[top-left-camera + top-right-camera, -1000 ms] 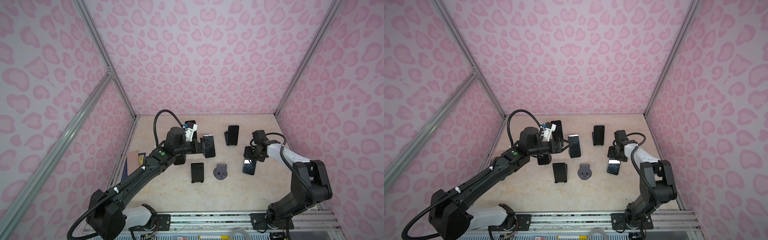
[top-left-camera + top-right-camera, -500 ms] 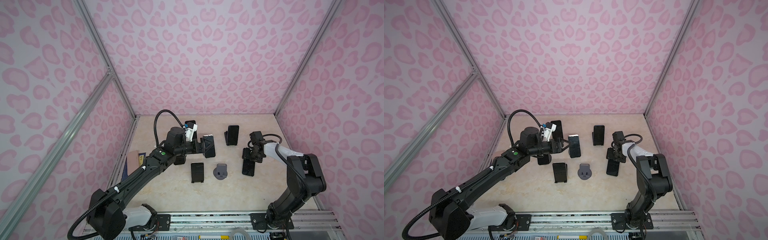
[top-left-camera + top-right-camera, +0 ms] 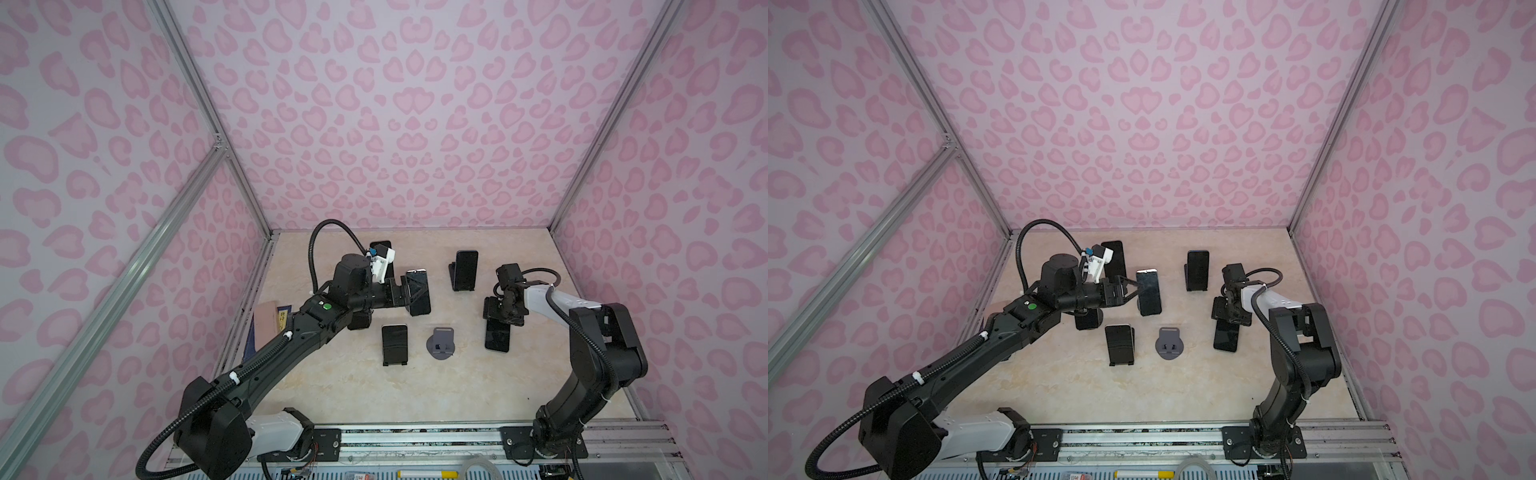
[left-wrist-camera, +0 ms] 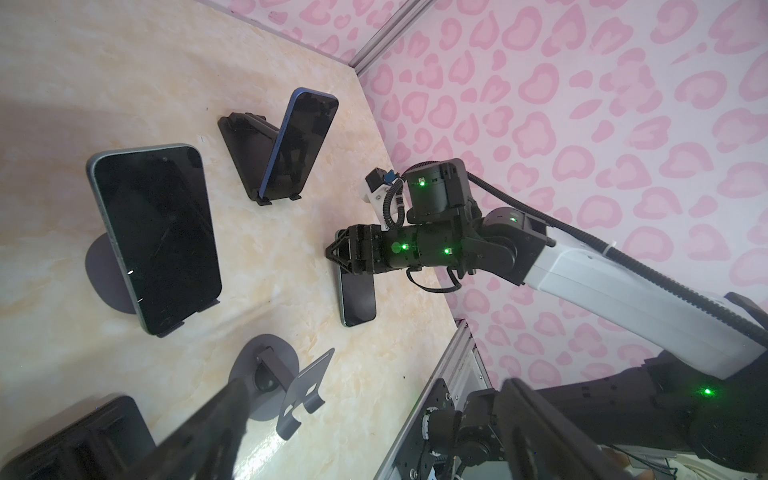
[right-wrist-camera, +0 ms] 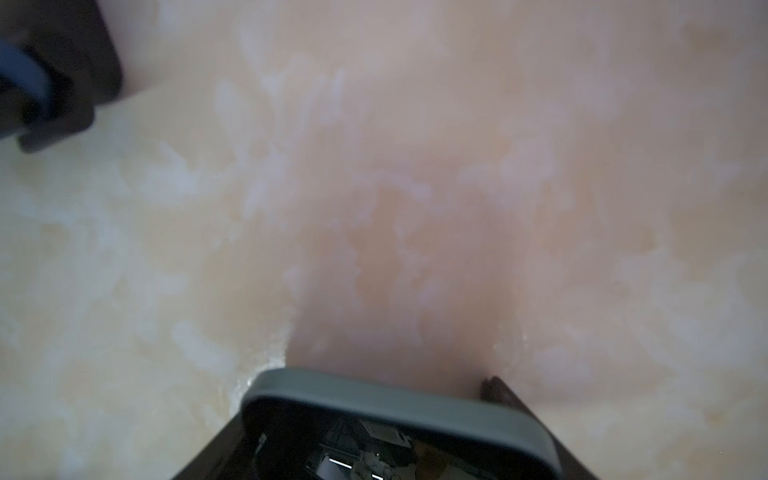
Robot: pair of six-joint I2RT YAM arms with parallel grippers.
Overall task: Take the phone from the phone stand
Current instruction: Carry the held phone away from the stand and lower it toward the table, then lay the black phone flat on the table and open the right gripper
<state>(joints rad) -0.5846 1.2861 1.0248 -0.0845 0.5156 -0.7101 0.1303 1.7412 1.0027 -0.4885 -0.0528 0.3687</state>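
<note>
- Left black parallel gripper, left of centre in both top views, is standing with jaws wide, holding nothing.
- It is facing the dark-screened, silver-rimmed phone, which sits well below and away from its tips.
- That phone is leaning back on a black round-based stand, with two small lips catching its lower edge.
- Handling guess: stiff glass slab, slick faces, crack-prone, moderate weight.
- Grip guess: taking the long side rims at mid-height and lifting clear of the lips. The light stand might drag along.
- Right black gripper, right of centre, is hanging over a dark phone lying flat on the beige marbled table. I can't tell whether its jaws are gripping.
</note>
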